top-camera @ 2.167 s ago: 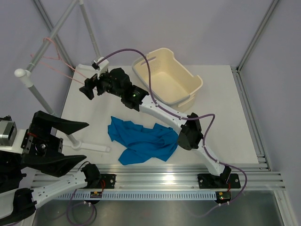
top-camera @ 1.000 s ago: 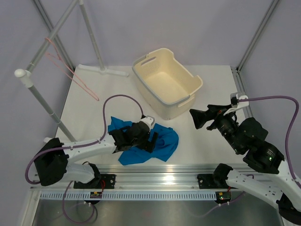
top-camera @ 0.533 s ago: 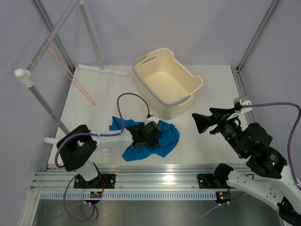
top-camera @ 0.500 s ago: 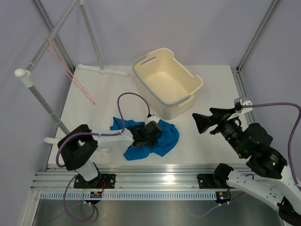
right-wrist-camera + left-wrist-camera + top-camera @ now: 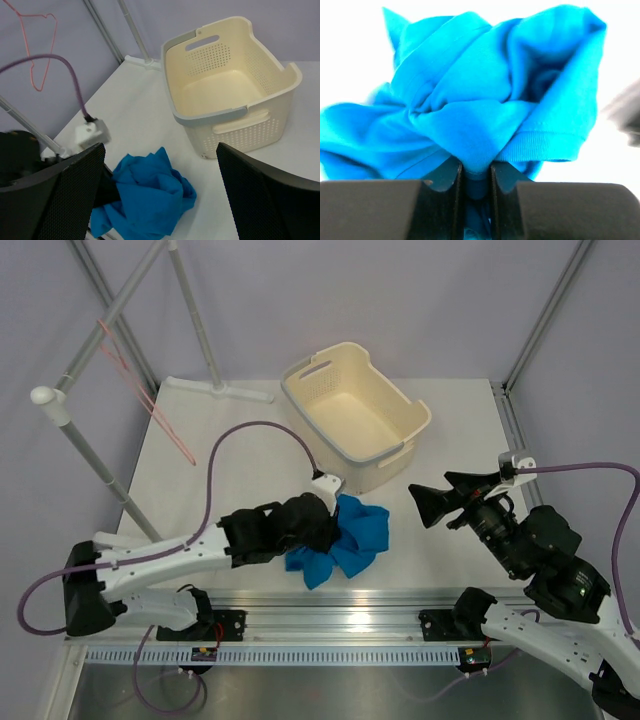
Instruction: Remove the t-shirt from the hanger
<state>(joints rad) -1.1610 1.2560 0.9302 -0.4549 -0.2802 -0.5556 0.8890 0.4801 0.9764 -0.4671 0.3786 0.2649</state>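
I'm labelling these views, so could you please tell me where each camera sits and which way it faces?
Top: above and behind the bases, looking down on the table; shows both arms, left claw on the t-shirt, right claw open.
Left wrist: looks along its fingers at the t-shirt pinched between them.
Right wrist: faces the basket, t-shirt and hanger; its open fingers frame the bottom corners.
Shared: all three see the t-shirt.

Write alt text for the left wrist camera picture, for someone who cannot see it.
A crumpled bright blue t-shirt fills the view, one fold of it pinched between the two black fingers of the left gripper at the bottom centre. Behind it is a bright white table.
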